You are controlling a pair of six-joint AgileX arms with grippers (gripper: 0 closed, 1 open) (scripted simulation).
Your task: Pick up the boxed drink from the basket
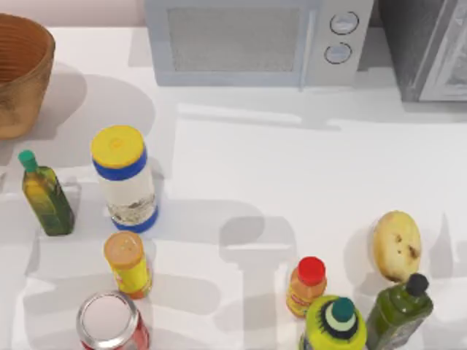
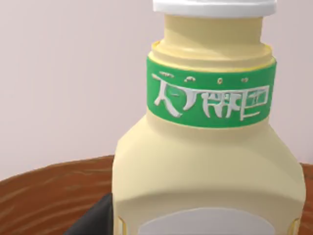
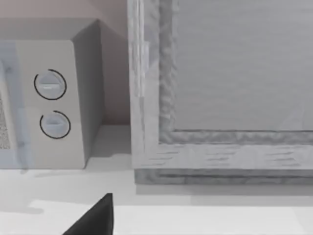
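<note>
One carton up close, and the lift looks under way.
We see the drink (image 2: pixel 205 147) right in front of our left wrist camera, its white cap uppermost and the brown basket (image 2: pixel 49 196) rim below and behind it. A dark finger (image 2: pixel 95 218) of our left claw sits beside the carton, so we judge it pinched, though we cannot tell for certain. From above, the basket (image 1: pixel 22 73) stands at the surface's far left corner. Our right arm idles facing the microwave (image 3: pixel 54 98). What remains: carrying the carton clear.
</note>
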